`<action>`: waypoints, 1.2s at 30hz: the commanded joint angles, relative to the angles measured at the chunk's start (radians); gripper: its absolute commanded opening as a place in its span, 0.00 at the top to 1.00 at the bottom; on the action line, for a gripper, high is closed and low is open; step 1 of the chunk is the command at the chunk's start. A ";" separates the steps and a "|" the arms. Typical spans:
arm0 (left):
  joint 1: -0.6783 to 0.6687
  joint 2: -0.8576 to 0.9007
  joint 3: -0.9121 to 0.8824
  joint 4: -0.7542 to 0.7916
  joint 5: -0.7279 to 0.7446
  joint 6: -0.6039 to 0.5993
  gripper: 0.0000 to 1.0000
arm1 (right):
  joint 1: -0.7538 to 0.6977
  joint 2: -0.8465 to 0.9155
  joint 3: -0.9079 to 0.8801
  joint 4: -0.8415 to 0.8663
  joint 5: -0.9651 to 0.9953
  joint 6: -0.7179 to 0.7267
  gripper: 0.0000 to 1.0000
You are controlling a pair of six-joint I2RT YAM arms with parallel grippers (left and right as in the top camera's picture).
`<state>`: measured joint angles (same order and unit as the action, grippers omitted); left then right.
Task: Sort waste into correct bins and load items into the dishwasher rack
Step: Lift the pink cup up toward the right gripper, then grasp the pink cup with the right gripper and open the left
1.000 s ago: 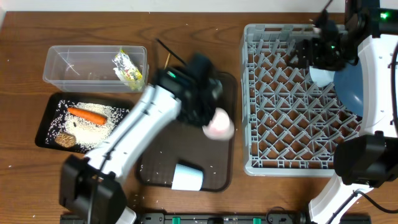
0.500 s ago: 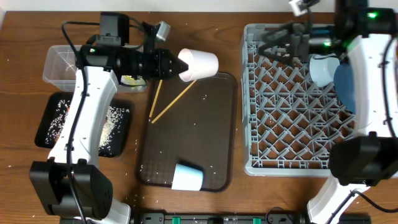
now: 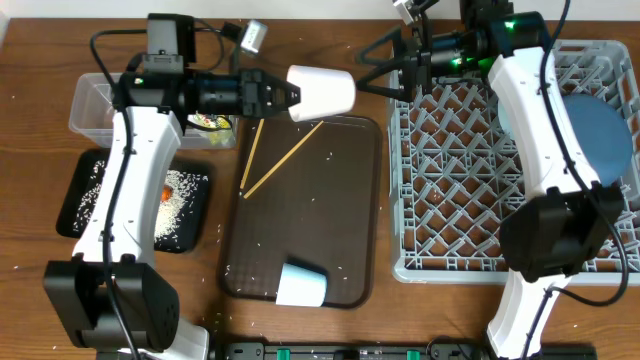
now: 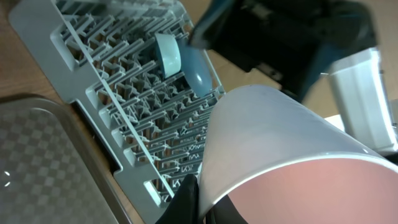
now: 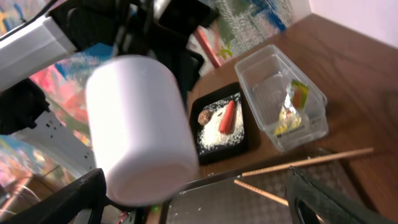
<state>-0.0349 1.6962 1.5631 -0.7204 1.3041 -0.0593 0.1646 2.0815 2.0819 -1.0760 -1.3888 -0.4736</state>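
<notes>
My left gripper (image 3: 290,94) (image 4: 202,204) is shut on the rim of the small pink cup (image 3: 322,92) (image 4: 280,143) (image 5: 140,130), held on its side in the air above the brown tray's far edge. My right gripper (image 3: 376,64) (image 5: 199,202) faces the cup's base, open, its fingers apart from it. The dishwasher rack (image 3: 470,210) (image 4: 118,93) holds the dark blue plate (image 3: 603,130) (image 4: 200,70) and a light blue bowl (image 4: 169,53). The chopsticks (image 3: 285,160) (image 5: 305,163) and a light blue cup (image 3: 302,285) lie on the tray.
The clear tub (image 3: 95,100) (image 5: 273,84) holds the wrapper (image 3: 207,122) (image 5: 291,106). The black tray (image 3: 78,200) (image 5: 211,149) carries rice, the carrot (image 5: 227,116) and a brown lump (image 5: 204,117). The brown serving tray (image 3: 340,220) (image 4: 37,162) sits between the bins and the rack.
The left arm lifted the pink cup off the tray and carried it up and toward the tray's far edge. The right arm swung left from the rack toward the cup, and its jaws widened.
</notes>
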 commanded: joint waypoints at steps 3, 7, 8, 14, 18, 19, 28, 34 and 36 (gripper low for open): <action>0.012 -0.019 0.018 0.031 0.047 -0.014 0.94 | 0.028 0.036 -0.008 0.028 -0.083 0.042 0.17; 0.012 -0.019 0.018 0.058 0.047 -0.032 0.94 | 0.063 0.048 -0.008 0.070 -0.119 0.042 0.20; 0.012 -0.019 0.018 0.058 0.047 -0.031 0.94 | 0.067 0.048 -0.008 0.081 -0.135 0.042 0.20; 0.012 -0.019 0.018 0.088 0.046 -0.032 0.94 | 0.079 0.048 -0.008 0.113 -0.169 0.055 0.21; 0.012 -0.019 0.018 0.097 0.030 -0.032 0.94 | 0.062 0.048 -0.008 0.117 -0.169 0.059 0.21; 0.012 -0.019 0.018 0.097 0.026 -0.032 0.94 | 0.055 0.048 -0.008 0.116 -0.169 0.059 0.21; 0.012 -0.019 0.018 0.104 -0.024 -0.032 0.94 | -0.016 0.048 -0.008 0.096 -0.171 0.077 0.13; 0.012 -0.018 0.018 0.153 -0.037 -0.084 0.94 | 0.022 0.048 -0.008 0.097 -0.170 0.068 0.11; 0.012 -0.018 0.018 0.185 -0.037 -0.112 0.94 | 0.051 0.048 -0.008 0.099 -0.170 0.055 0.11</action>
<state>-0.0219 1.6943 1.5631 -0.5594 1.2716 -0.1249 0.1692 2.1265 2.0777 -0.9756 -1.5272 -0.4049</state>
